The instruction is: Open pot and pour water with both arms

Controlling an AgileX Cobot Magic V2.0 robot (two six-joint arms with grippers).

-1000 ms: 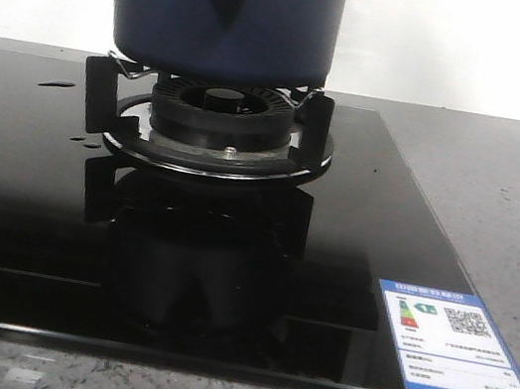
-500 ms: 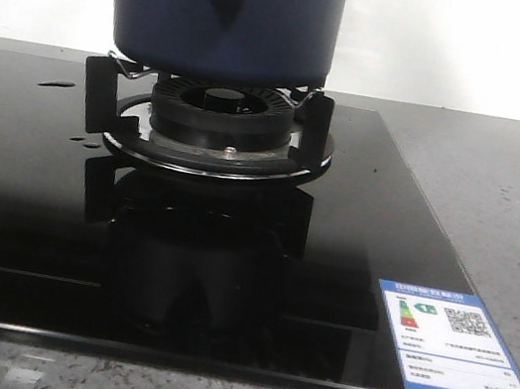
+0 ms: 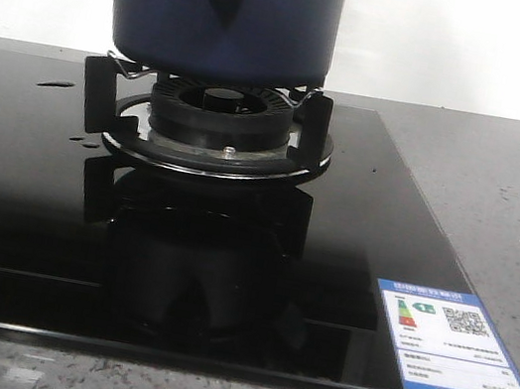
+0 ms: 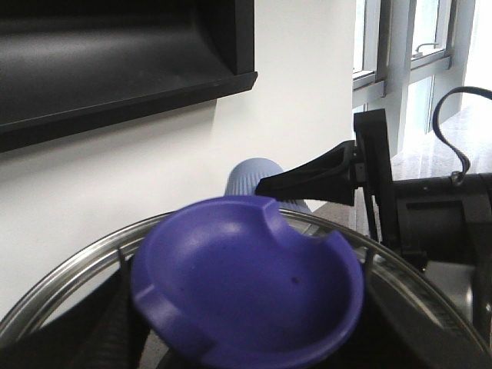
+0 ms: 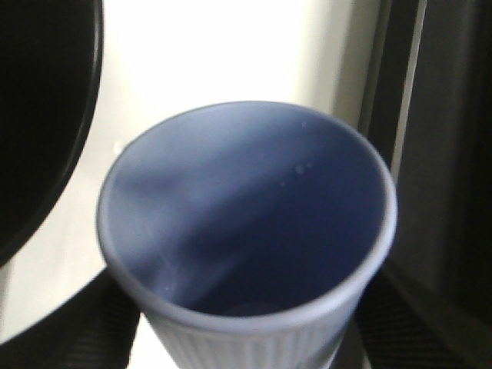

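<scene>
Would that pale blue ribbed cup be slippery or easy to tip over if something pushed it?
The pale blue ribbed paper-like cup probably grips well, since ridges run down its outer wall. It looks thin-walled, so likely light and crushable under a tight squeeze. It appears tapered toward the base and nearly empty, so a sideways push could tip it.

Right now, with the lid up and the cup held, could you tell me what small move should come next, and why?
Probably turn the cup back upright and move it away from the pot. The lid sits close under the left wrist camera, apparently lifted, and the cup fills the right wrist view, tipped over. The pot rests on the burner stand. Both sets of jaws are partly visible, so both grips can be partly seen.
</scene>
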